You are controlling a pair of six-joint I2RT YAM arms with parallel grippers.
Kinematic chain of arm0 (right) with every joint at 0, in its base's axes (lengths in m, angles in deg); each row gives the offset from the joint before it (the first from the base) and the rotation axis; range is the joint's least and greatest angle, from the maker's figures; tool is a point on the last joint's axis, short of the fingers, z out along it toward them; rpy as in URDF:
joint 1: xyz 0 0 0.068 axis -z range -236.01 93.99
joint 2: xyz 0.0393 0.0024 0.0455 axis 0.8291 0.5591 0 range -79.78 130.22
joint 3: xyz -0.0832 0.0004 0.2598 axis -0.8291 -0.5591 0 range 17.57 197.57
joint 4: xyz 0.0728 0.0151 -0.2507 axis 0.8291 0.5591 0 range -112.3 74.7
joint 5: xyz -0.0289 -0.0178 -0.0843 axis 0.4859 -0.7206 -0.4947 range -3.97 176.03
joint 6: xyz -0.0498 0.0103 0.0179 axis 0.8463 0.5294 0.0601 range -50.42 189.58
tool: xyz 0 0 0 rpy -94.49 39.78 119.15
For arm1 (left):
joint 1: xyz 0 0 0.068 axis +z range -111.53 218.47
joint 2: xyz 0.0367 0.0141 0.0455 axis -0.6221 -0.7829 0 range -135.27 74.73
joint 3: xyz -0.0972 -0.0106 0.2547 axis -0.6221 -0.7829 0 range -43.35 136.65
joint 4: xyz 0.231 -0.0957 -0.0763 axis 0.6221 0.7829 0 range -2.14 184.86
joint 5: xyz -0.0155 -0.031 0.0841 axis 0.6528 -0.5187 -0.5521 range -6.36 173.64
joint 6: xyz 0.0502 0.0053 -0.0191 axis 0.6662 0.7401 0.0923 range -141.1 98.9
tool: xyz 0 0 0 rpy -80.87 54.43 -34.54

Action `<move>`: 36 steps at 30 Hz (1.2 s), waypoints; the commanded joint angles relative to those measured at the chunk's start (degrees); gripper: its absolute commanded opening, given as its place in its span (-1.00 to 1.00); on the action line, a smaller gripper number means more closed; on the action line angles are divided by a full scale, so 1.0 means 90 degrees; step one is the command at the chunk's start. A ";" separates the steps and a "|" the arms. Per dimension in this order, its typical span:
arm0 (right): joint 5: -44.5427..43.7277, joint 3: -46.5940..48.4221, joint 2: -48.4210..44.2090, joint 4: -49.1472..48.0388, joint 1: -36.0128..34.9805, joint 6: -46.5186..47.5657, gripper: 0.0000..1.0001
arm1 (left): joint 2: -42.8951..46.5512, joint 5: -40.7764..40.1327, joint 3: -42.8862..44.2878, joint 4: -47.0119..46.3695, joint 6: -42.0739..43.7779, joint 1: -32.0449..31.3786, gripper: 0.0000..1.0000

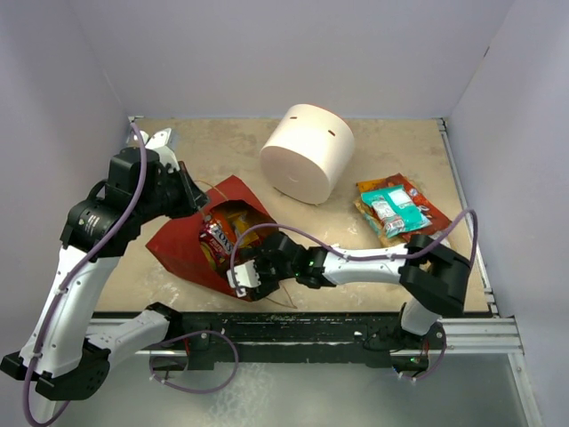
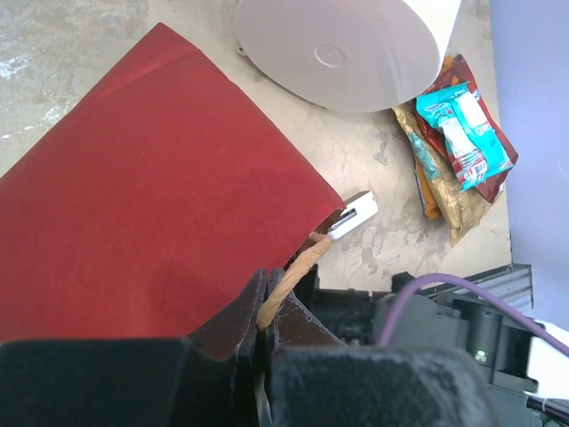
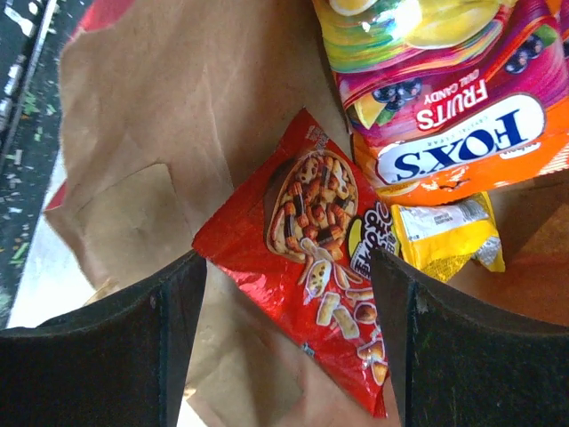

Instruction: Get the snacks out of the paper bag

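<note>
Straddling a red packet (image 3: 320,285) inside the paper bag (image 3: 151,133), the right gripper (image 3: 289,294) has its jaws spread wide, one finger on each side of the packet. Whether either pad touches the foil cannot be told. Just beyond the red packet lie a multicoloured fruit-candy packet (image 3: 436,98) and a small yellow packet (image 3: 444,233), all resting on the bag's plain brown lining. The left gripper (image 2: 267,334) is clenched on the bag's twine handle (image 2: 289,280), which runs in between its fingers, and the bag's mouth gapes toward the right arm. Well apart from the bag, a pile of snacks (image 1: 396,209) topped by a teal packet (image 2: 462,129) lies on the table (image 1: 222,142), near a big white cylinder (image 1: 307,151).
</note>
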State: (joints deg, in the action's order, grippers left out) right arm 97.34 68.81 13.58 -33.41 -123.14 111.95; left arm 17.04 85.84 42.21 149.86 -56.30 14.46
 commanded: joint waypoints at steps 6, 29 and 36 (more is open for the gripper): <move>-0.0920 0.0238 0.0699 -0.1075 -0.0128 0.0683 0.46 | -0.0133 0.0392 0.0365 -0.0062 0.0374 0.0038 -1.00; -0.0608 -0.0358 -0.1928 -0.0561 -0.0168 -0.1081 -1.00 | -0.0097 -0.0238 0.0254 -0.0534 0.0202 0.0036 -1.00; -0.0648 0.0101 -0.3370 0.0780 -0.0168 -0.2900 -1.00 | -0.0035 -0.0412 0.0251 -0.0575 0.0112 0.0032 -1.00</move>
State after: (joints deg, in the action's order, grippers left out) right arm 90.30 65.45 -10.57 -32.82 -124.36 97.00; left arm 15.49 83.78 44.39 148.70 -53.61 14.46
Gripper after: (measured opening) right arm 0.005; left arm 0.007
